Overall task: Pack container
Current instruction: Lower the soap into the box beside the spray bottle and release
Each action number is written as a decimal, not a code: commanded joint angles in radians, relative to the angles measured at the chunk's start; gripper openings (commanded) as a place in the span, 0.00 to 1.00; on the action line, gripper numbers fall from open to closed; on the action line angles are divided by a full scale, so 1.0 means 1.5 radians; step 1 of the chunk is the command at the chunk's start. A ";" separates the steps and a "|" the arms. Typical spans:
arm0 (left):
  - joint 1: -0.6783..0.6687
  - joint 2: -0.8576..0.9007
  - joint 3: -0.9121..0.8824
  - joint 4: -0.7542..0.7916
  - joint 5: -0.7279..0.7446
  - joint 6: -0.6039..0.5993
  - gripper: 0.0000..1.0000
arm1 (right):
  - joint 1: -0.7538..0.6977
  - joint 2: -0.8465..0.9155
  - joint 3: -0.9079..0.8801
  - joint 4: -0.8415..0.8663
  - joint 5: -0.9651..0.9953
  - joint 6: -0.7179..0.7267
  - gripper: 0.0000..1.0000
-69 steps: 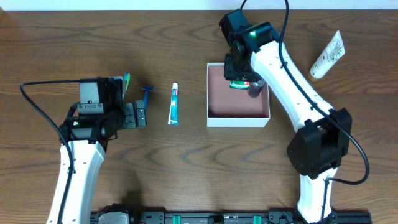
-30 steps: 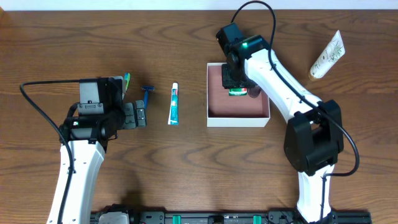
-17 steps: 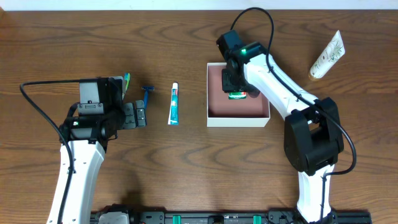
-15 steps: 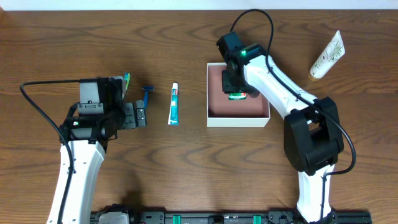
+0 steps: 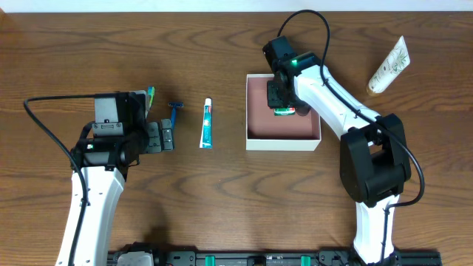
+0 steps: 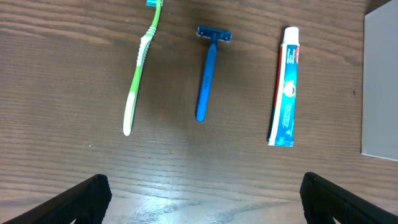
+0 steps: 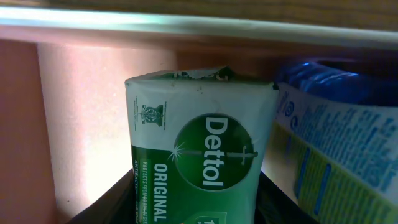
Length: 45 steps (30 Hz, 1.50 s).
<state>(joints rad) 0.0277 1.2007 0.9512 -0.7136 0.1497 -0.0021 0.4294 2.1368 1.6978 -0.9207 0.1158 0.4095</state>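
Found container (image 5: 260, 127) right of centre on bench (image 5: 222, 192). Noted green soap pack (image 7: 205, 155) inside near far wall, beside blue packet (image 7: 336, 143), clamped between right fingers (image 7: 109, 208). Observed left fingers (image 6: 87, 196) spread, empty, above bench near toothbrush (image 6: 140, 68), razor (image 6: 206, 74), toothpaste (image 6: 285, 87).

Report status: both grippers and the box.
Left gripper open, empty. Right gripper shut on soap inside box, beside blue pack. Toothbrush, razor, toothpaste, tube outside. Nothing in the way.

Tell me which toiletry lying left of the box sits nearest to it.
The toothpaste tube; the blue razor and green toothbrush lie farther left of the container.
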 commanded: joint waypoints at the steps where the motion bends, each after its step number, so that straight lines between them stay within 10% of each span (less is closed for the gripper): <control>1: -0.002 0.003 0.013 -0.001 -0.006 0.006 0.98 | -0.011 0.001 -0.006 0.003 0.005 -0.018 0.37; 45: -0.002 0.003 0.013 -0.001 -0.006 0.006 0.98 | 0.001 0.001 -0.006 0.008 0.005 -0.014 0.54</control>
<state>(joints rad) 0.0277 1.2007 0.9512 -0.7136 0.1497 -0.0021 0.4286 2.1368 1.6932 -0.9104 0.1085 0.3893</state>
